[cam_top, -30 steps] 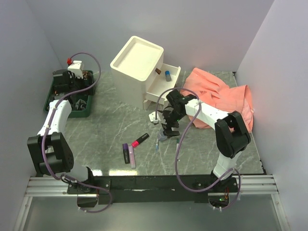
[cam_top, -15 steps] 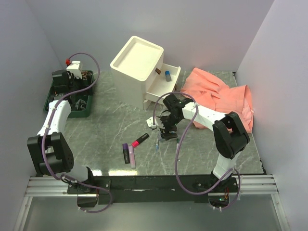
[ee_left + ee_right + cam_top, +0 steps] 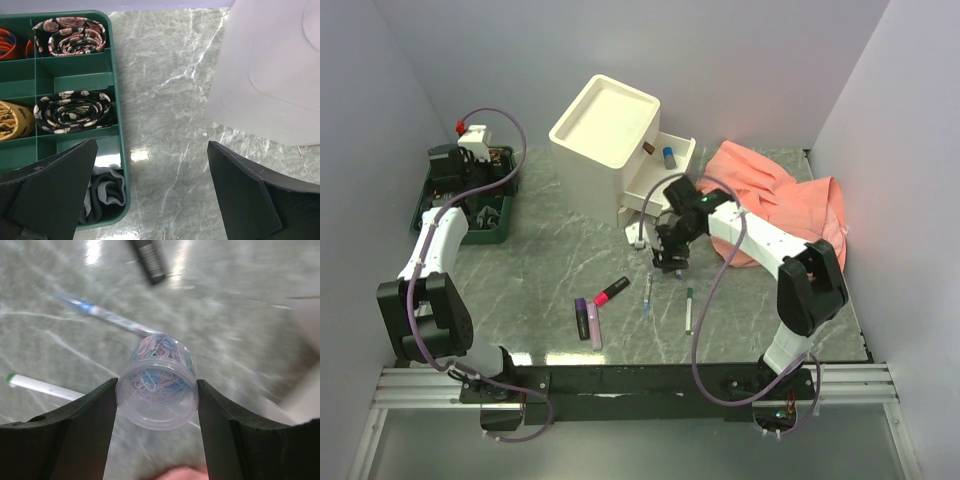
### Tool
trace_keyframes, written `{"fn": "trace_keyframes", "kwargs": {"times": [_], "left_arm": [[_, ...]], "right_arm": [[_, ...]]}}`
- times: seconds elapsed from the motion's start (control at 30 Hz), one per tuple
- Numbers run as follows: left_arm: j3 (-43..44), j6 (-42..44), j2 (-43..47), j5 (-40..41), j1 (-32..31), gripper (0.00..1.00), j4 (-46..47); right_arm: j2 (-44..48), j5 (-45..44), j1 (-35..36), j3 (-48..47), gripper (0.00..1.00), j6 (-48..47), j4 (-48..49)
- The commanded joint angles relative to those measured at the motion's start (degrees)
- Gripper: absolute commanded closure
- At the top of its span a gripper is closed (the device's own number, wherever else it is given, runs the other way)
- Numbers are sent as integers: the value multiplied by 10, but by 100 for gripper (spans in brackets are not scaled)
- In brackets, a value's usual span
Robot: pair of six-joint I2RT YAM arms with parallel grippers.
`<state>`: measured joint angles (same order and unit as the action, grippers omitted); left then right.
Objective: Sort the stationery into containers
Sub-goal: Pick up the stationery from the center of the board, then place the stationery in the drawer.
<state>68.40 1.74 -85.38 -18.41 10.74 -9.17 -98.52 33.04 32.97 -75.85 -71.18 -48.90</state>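
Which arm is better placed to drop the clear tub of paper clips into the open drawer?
Right: the right gripper holds the tub near the open drawer; the left gripper hangs open over the green tray.

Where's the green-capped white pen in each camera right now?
Top external: green-capped pen on the table, near centre, right of the blue-marked pen.
Left wrist: not in it.
Right wrist: lower left edge, left of the clip jar.
Shared landmark: the blue-marked pen, nearby in both those views.
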Motion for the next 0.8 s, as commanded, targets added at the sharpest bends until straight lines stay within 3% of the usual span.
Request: {"fn": "trace_keyframes", "kwargs": {"times": [0.0, 0.17, 0.37, 0.77], "left_arm": [[40, -14, -13, -24, 2, 1, 35], [74, -37, -33, -28, 2, 1, 42], [106, -45, -58, -32, 3, 0, 45], [112, -55, -75, -36, 3, 0, 49]], "right_arm": [[61, 0, -23, -104, 59, 18, -37], [37, -3, -64, -209, 59, 74, -21], [-86, -8, -110, -393, 60, 152, -33], [-215, -54, -120, -503, 55, 164, -7]]}}
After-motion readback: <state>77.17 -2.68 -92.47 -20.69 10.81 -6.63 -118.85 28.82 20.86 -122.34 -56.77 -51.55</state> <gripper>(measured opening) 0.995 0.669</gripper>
